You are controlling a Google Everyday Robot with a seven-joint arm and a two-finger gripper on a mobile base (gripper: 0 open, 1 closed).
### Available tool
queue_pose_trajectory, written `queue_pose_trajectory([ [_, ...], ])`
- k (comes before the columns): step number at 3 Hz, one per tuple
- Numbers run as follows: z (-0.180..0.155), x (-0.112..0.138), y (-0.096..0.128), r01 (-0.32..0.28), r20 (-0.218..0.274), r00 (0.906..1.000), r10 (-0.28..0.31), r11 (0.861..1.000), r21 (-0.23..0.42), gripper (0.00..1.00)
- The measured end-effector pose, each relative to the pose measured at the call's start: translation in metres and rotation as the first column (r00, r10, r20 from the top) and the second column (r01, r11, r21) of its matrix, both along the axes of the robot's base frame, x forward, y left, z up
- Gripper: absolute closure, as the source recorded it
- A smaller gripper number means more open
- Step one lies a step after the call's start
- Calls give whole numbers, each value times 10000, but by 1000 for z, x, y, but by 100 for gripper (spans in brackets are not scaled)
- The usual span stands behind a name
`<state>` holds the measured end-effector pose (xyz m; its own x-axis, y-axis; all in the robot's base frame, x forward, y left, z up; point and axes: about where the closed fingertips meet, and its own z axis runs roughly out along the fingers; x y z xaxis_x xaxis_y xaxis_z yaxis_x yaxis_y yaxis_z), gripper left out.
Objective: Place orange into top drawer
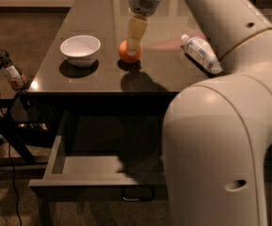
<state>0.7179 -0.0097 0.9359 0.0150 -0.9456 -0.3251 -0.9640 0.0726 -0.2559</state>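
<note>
1. The orange (124, 55) is sitting on the dark table (93, 13), between the white bowl (80, 48) and a plastic bottle (202, 53) lying on its side. By the look of it, the fruit is not yet lifted.
2. The gripper (133, 46) is hanging right at the orange, its lower end overlapping the fruit's upper right side. Whether the claw is spread or pinching the fruit cannot be told from this angle.
3. The top drawer (79, 181) is standing pulled out below the table's near edge, with its loop handle (138, 195) showing at the front, so nothing is left to open.
4. The robot's pale arm (220, 135) is filling the right foreground and hiding the drawer's right end.
5. The task is looking to be in its early part. The grasp, the lift, the carry over the near edge, the lowering into the drawer and the release are all remaining.
</note>
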Motion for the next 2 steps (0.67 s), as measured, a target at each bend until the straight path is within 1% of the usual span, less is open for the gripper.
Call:
queue_pose_trajectory([
  [1,-14,3,5,101,-364,9993,-92,9997,224,0],
  [2,-33,-2,3,243,-790,9967,-207,9987,450,0],
])
